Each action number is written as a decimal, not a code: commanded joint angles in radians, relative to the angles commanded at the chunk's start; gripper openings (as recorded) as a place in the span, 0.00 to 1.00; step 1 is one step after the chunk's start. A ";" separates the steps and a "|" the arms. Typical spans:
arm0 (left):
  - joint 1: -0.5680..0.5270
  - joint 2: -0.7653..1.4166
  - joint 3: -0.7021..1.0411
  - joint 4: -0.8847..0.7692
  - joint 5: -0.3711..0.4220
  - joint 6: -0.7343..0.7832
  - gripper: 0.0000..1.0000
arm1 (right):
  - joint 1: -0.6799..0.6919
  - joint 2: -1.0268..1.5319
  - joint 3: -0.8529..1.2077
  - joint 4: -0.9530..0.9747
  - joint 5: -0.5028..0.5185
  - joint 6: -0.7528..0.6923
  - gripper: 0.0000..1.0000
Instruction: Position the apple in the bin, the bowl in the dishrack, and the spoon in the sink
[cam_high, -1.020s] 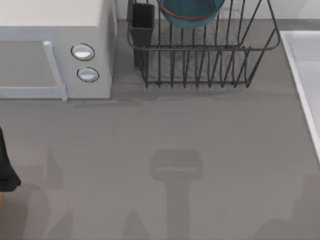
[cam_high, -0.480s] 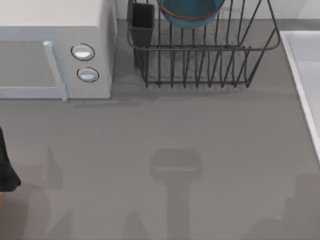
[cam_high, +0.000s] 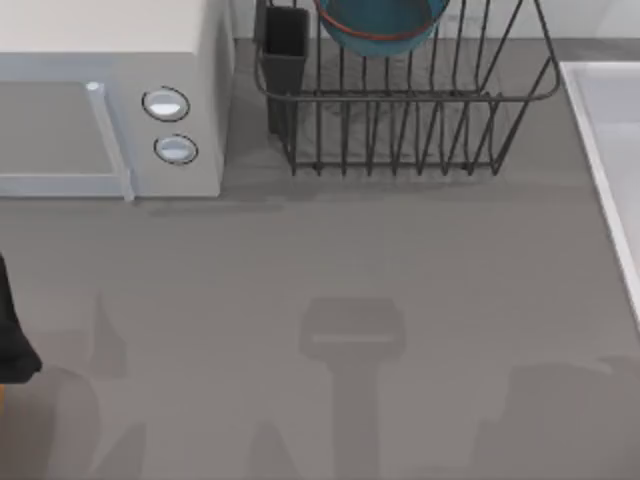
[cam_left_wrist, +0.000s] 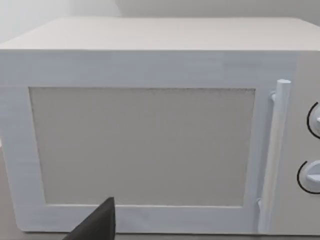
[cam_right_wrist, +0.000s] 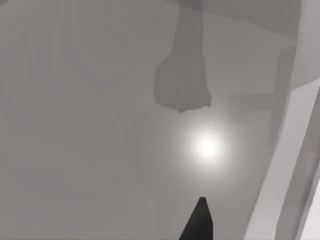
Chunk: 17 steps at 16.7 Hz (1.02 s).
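bowl (cam_high: 380, 25) in dishrack (cam_high: 405, 110) — sink (cam_high: 610, 150) at right

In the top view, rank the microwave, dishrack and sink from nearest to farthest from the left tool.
From the left tool, at the table's left edge:
1. Microwave, upper left.
2. Dishrack, top centre.
3. Sink, right edge.

Rendered kitchen setting. Evidence: white microwave (cam_high: 110, 100) with two round knobs and bar handle; black wire dishrack (cam_high: 405, 110) with cutlery cup, holding a blue bowl (cam_high: 380, 22); white sink (cam_high: 610, 150) rim; grey desk (cam_high: 320, 300).
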<state>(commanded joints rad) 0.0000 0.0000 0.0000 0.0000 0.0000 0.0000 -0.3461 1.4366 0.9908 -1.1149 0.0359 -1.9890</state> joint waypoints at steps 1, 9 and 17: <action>0.000 0.000 0.000 0.000 0.000 0.000 1.00 | 0.000 -0.006 0.008 -0.009 0.000 0.000 0.00; 0.000 0.000 0.000 0.000 0.000 0.000 1.00 | 0.008 0.058 0.070 -0.037 0.001 0.002 0.00; 0.000 0.000 0.000 0.000 0.000 0.000 1.00 | 0.068 0.521 0.698 -0.256 0.006 0.037 0.00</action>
<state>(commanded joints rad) 0.0000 0.0000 0.0000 0.0000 0.0000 0.0000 -0.2781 1.9573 1.6889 -1.3710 0.0419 -1.9517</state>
